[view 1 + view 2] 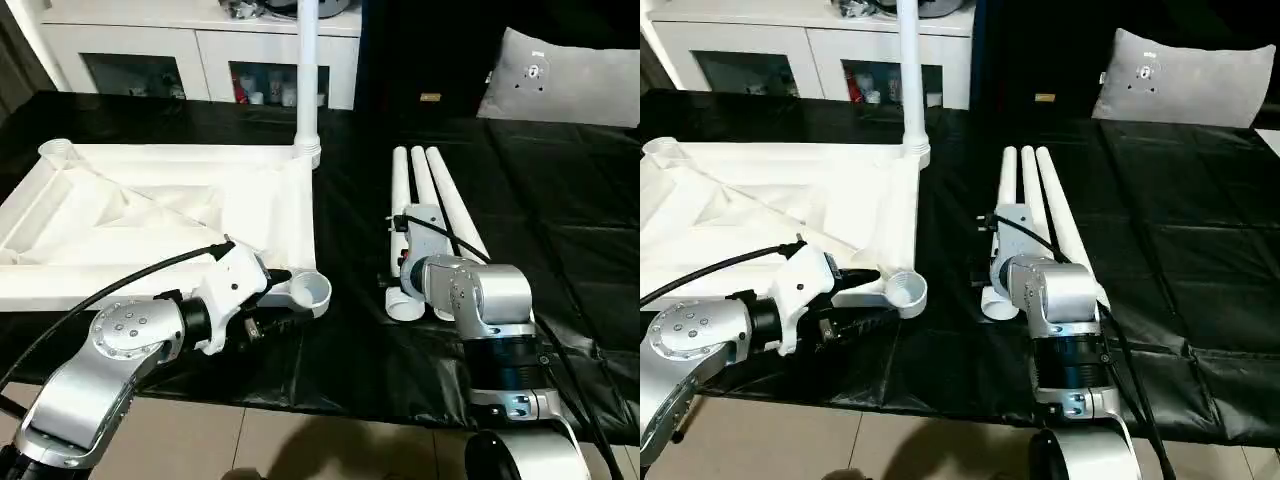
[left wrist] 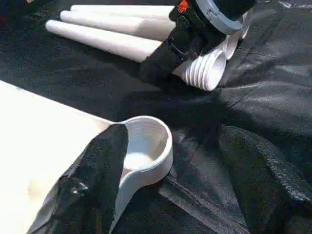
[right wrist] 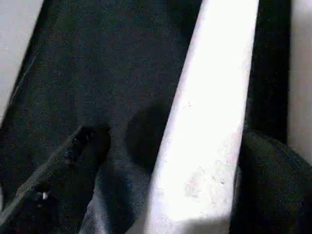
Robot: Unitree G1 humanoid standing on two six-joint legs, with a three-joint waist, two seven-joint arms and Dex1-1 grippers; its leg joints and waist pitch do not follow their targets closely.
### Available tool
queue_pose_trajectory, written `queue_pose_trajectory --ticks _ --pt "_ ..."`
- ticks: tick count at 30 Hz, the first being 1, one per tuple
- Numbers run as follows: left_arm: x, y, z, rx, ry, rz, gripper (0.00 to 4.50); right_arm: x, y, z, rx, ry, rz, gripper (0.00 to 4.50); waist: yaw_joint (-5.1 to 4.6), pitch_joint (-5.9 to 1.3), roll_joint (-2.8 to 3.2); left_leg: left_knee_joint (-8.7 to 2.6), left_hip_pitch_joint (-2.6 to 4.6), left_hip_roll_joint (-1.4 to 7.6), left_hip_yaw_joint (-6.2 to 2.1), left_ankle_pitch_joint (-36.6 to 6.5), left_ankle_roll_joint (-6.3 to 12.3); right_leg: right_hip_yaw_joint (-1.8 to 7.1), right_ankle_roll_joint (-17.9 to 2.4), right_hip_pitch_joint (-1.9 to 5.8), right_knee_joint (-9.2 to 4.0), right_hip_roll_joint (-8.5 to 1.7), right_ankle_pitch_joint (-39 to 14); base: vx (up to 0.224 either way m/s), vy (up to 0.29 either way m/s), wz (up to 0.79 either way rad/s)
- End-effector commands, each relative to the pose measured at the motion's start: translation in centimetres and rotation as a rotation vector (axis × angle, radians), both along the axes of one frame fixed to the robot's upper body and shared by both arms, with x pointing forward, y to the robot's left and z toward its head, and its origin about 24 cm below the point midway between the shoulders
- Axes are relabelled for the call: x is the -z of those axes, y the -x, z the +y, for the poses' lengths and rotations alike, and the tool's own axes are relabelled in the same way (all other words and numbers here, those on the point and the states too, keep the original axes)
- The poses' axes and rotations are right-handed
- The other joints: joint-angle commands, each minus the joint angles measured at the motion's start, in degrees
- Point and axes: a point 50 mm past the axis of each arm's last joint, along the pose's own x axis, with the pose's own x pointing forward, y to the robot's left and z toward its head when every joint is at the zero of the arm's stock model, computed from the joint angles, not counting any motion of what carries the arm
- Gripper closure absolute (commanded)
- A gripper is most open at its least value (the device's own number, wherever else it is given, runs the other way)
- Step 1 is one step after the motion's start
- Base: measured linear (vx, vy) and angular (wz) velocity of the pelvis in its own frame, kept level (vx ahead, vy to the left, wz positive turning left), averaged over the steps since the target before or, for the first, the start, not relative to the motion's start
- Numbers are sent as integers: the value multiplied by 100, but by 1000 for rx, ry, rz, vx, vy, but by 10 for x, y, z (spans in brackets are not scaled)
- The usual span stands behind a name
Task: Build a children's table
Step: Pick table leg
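On the black-covered table (image 1: pixel 560 220), right half: three loose legs (image 1: pixel 428 215), white tapered tubes lying side by side, long axes running away from the robot, ribbed wide ends nearest it. Right claw (image 3: pixel 170 146): directly over these near ends, spread wide, one leg passing between its fingers (image 3: pixel 83 146) lengthwise, not yet clenched on it; wrist bent steeply down, forearm upright over the table's near edge. Left half: tabletop (image 1: pixel 170 215), underside up, one leg (image 1: pixel 308 70) already standing in the far right corner socket. Near right corner socket (image 1: pixel 310 290): empty, just beside the left claw (image 2: pixel 170 165), which is released, one finger by the socket's rim, arm reaching low from the left. Judgement: right arm better placed for the next leg.
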Motion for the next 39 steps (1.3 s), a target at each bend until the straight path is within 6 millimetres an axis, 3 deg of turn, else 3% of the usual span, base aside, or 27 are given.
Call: queue_pose_trajectory --ticks 1,3,6,10,13,19,25,26,27,31,34,35,37,39 --pt "-5 1 -3 32 -5 -9 90 8 3 -2 -7 -4 63 38 5 -330 42 -430 -27 63 96 -481 -444 192 -711 320 -404 -269 -165 0 0 0" --pt "-5 1 -3 37 -8 -7 56 9 3 -3 -8 -5 72 73 12 -336 37 -424 -33 61 97 -422 -440 195 -709 325 -398 -273 -123 0 0 0" --pt "-5 2 -3 40 -15 -5 42 11 3 -3 -19 -5 87 85 12 -337 6 -424 -37 60 102 -382 -429 190 -715 328 -398 -268 -71 0 0 0" --pt "-4 4 -2 38 -23 5 4 16 5 -3 -28 -3 104 126 13 -344 13 -423 -28 65 100 -421 -441 187 -739 320 -396 -273 -85 0 0 0" --pt "-3 4 -2 39 -22 9 2 17 5 -3 -29 -3 106 130 15 -343 8 -426 -26 67 99 -458 -438 186 -746 321 -397 -273 -121 0 0 0" --pt "0 5 -2 28 -15 13 0 16 4 0 -34 -20 95 193 16 -352 50 -419 -28 61 91 -447 -460 185 -750 324 -388 -268 -46 0 0 0" --pt "0 2 -2 -3 -3 1 0 12 1 -1 -4 -59 47 249 9 -350 54 -422 -24 66 94 -551 -474 186 -778 319 -400 -268 -78 0 0 0" --pt "-3 -2 -2 -23 15 -23 0 7 0 -1 -5 -72 12 252 12 -351 95 -424 -24 66 84 -578 -483 181 -787 320 -393 -267 -81 0 0 0" --pt "-5 -6 -2 -46 32 -45 0 4 -1 -1 -6 -79 -8 255 8 -345 72 -422 -25 64 91 -603 -475 183 -777 322 -412 -261 -98 0 0 0" --pt "-21 -30 -2 -177 126 -140 0 -28 -9 -8 20 -191 -225 260 30 -367 76 -405 -23 58 95 -564 -424 191 -784 345 -414 -263 -36 0 0 0" --pt "-24 -33 -2 -186 143 -153 0 -35 -11 -9 34 -243 -281 261 40 -370 77 -393 -54 60 89 -366 -372 184 -796 350 -387 -270 174 0 0 0" --pt "-28 -37 -3 -207 173 -158 0 -43 -14 -11 31 -312 -366 261 21 -378 105 -383 -51 56 98 -384 -379 183 -817 348 -388 -271 195 0 0 0" --pt "-45 -48 -10 -239 313 -163 0 -63 -14 -20 36 -558 -513 261 23 -399 63 -363 -51 59 117 -343 -297 193 -918 366 -373 -270 368 0 0 0" --pt "-50 -50 -12 -241 349 -163 0 -65 -12 -21 26 -613 -523 261 37 -394 71 -356 -51 53 112 -248 -193 181 -1016 362 -364 -251 560 0 0 0"
